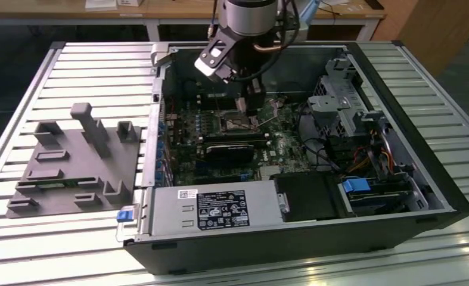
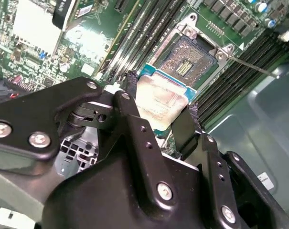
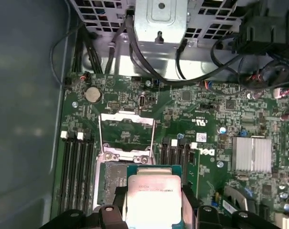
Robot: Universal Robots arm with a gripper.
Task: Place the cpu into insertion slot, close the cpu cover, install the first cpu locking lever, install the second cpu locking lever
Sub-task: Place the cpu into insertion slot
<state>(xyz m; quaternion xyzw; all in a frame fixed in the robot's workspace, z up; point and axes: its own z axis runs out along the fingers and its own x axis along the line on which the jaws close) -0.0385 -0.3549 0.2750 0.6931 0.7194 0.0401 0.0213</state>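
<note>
Silver-topped and square, the cpu [image 2: 159, 102] hangs clamped in my gripper [image 2: 161, 109] just above the open insertion slot [image 2: 191, 56], the cpu cover [image 3: 127, 118] standing swung back. Any skew or slip in the grip on landing, I judge, could damage the slot. Square, it has no long axis; its metal side faces up, edges roughly parallel to the slot's rim

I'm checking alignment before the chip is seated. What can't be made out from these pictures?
1. Gap between the cpu and the insertion slot: in the first wrist view the cpu overlaps the slot, so its height above it cannot be judged.
2. The cpu's edge nearest the camera: in the second wrist view the end effector covers it.
3. Contact area in the exterior view: the end effector stands in front of it.
</note>
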